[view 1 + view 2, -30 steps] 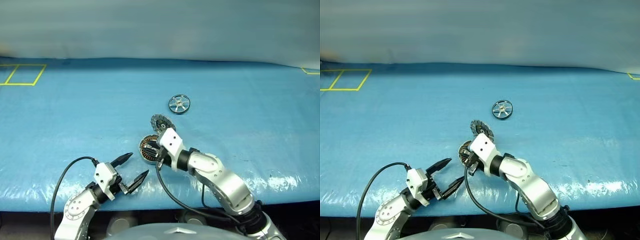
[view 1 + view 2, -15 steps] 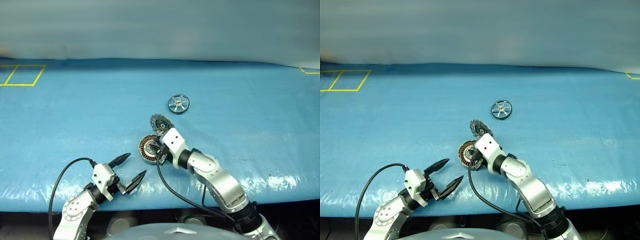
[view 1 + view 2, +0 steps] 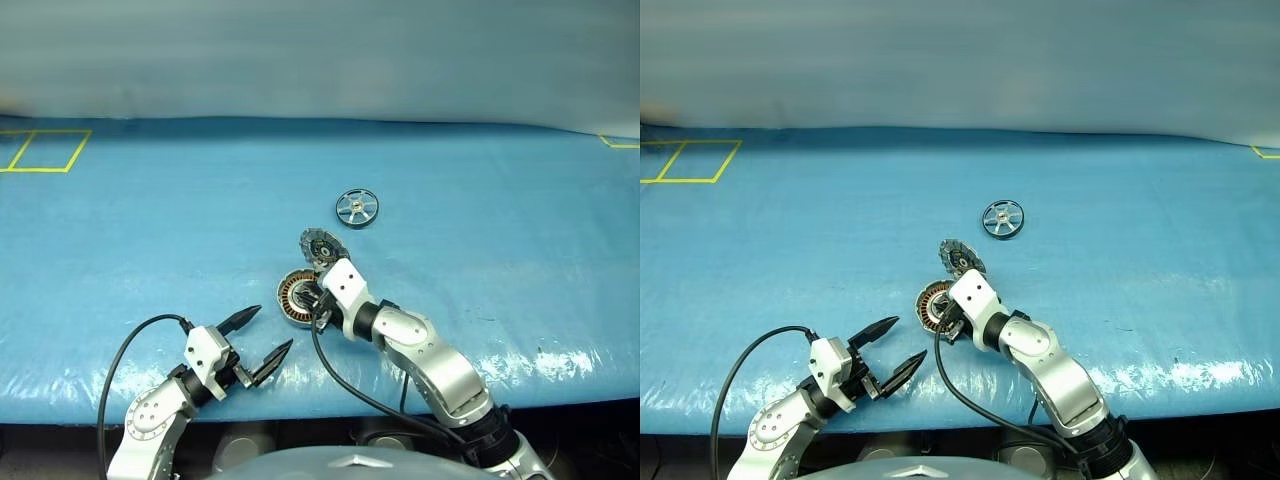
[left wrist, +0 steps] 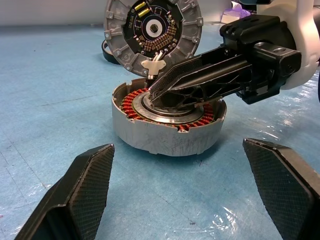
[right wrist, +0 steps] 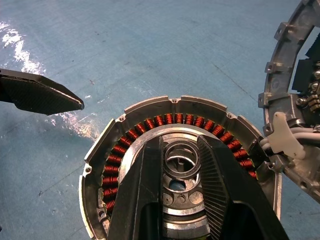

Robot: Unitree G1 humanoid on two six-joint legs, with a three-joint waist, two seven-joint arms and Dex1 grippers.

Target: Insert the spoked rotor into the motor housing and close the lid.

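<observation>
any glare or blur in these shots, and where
Eye views: glare streaks on the blue cover near its front edge. Left wrist view: motor housing and lid sharp, background soft. Right wrist view: white glare patches on the cover, lid slightly soft.

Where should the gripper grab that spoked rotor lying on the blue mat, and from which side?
Probably the thin rim, from straight above: the spoked rotor lies flat on the mat, so one finger can drop through a gap between spokes, the other outside the rim.
</observation>
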